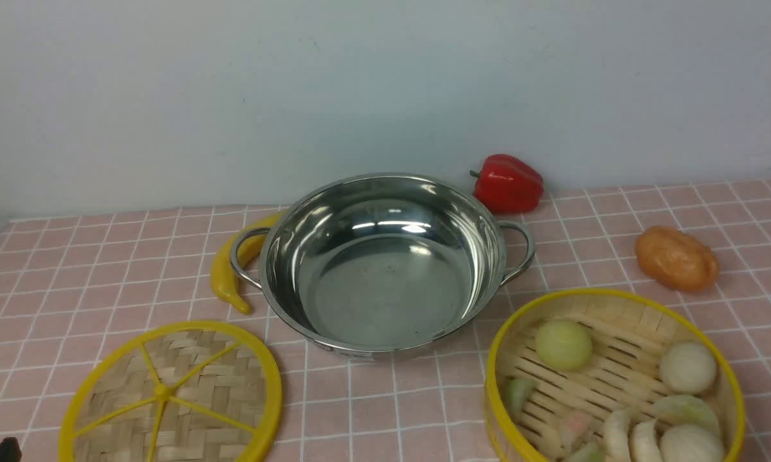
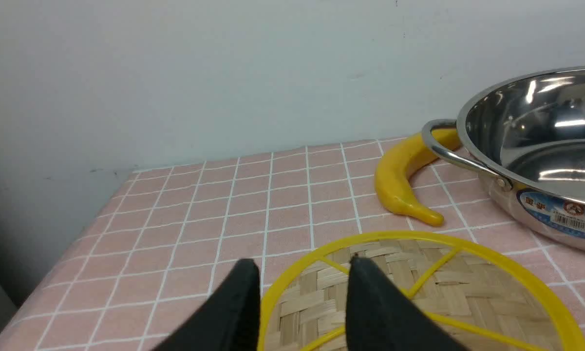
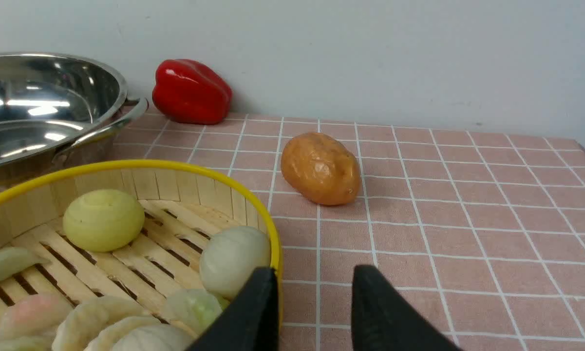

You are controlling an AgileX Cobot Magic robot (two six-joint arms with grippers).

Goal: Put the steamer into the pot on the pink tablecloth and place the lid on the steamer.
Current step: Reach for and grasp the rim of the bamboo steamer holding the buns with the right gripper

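Note:
The empty steel pot [image 1: 385, 263] stands mid-table on the pink tablecloth [image 1: 103, 269]. The woven lid [image 1: 173, 394] lies flat at front left. The steamer [image 1: 613, 378], holding pale dumplings and buns, sits at front right. In the left wrist view my left gripper [image 2: 303, 263] is open above the lid [image 2: 419, 287]: one finger hangs over the weave, the other over the cloth outside the yellow rim. My right gripper [image 3: 315, 270] is open at the steamer [image 3: 126, 229], one finger over the basket's inside and the other outside its wall. Neither gripper holds anything.
A yellow banana [image 1: 231, 269] lies against the pot's left handle. A red pepper [image 1: 507, 183] sits by the back wall behind the pot, and an orange potato [image 1: 677, 258] lies right of it, just behind the steamer. The cloth ends at the table's left edge [image 2: 78, 234].

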